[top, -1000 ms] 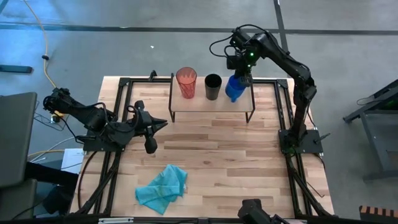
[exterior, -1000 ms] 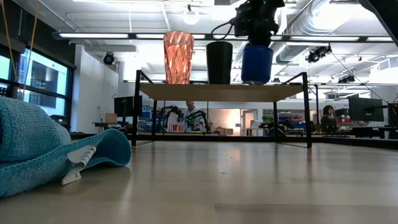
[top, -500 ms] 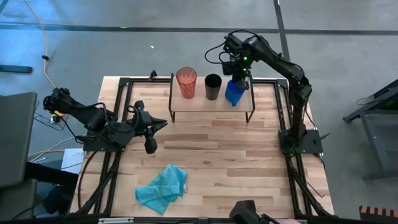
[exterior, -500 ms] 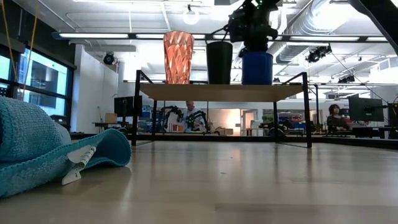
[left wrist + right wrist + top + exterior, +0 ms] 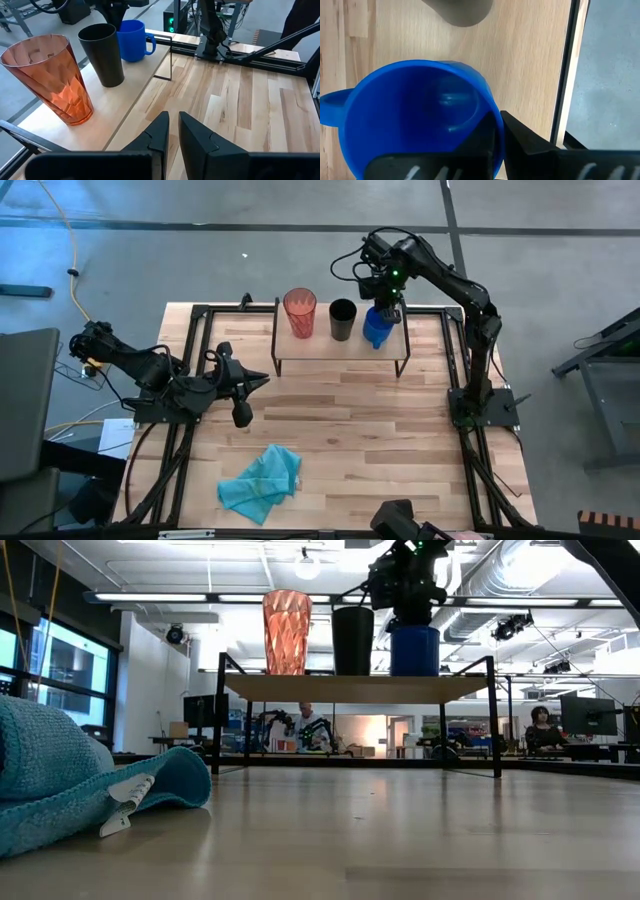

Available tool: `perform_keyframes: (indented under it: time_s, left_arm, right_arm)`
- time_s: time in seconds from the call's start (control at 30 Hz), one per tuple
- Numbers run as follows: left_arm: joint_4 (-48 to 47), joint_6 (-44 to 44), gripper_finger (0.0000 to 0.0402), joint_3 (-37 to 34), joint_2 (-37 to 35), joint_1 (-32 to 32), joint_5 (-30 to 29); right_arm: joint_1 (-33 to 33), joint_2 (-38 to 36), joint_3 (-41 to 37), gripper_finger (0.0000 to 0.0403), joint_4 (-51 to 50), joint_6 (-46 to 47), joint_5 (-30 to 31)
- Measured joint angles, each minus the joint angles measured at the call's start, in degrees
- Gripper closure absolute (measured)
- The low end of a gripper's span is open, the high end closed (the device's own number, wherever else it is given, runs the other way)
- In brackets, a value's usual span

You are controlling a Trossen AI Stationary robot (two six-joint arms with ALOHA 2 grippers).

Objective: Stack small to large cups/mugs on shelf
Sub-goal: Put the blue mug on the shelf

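**Letting go of the mug cleanly**

With the blue mug (image 5: 376, 327) standing on the shelf (image 5: 340, 348) at the right end of the row, the right end effector (image 5: 387, 302) is pinched shut on its rim wall, one finger inside and one outside, as the right wrist view shows. I judge the step in hand to be the release. It would go best if the mug's base sits flat on the board first (the low view suggests it does), then the fingers part fully and the arm rises straight up, so nothing drags the mug toward the black cup (image 5: 342, 319) just beside it or off the shelf's near edge. The red tumbler (image 5: 299, 312) stands at the left end of the row, apart from the cup.

Parked on the worktop's (image 5: 340, 430) left side, the left end effector (image 5: 240, 385) waits with its fingers close together, a narrow gap between them, holding nothing.

No brand, label or readable writing shows on any vessel or the shelf.
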Motion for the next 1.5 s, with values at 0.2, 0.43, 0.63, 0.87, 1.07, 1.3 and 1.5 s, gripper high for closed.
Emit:
perform_keyframes:
  time_s: [0.2, 0.43, 0.63, 0.87, 1.07, 1.3, 1.5]
  left_arm:
    - [-0.01, -0.40, 0.0369, 0.00, 0.00, 0.00, 0.01]
    - [-0.01, -0.44, 0.0369, 0.00, 0.00, 0.00, 0.01]
    - [-0.02, -0.85, 0.0369, 0.00, 0.00, 0.00, 0.01]
    - [0.00, -1.29, 0.0369, 0.00, 0.00, 0.00, 0.03]
    - [-0.02, -1.31, 0.0369, 0.00, 0.00, 0.00, 0.03]
    - [-0.05, -1.31, 0.0369, 0.00, 0.00, 0.00, 0.03]
    - [-0.07, -1.31, 0.0369, 0.00, 0.00, 0.00, 0.03]
  right_arm:
    - [0.00, 0.00, 0.00, 0.0403, 0.16, -0.21, 0.60]
    - [0.00, 0.00, 0.00, 0.0403, 0.27, -0.04, 0.60]
    - [0.00, 0.00, 0.00, 0.0403, 0.27, 0.31, 0.60]
    - [0.00, 0.00, 0.00, 0.0403, 0.12, 0.84, 1.81]
    - [0.00, 0.00, 0.00, 0.0403, 0.23, 0.84, 1.87]
    - [-0.38, 0.00, 0.00, 0.0402, 0.34, 2.54, 1.79]
    - [-0.76, -0.02, 0.00, 0.0374, 0.68, 3.26, 1.83]
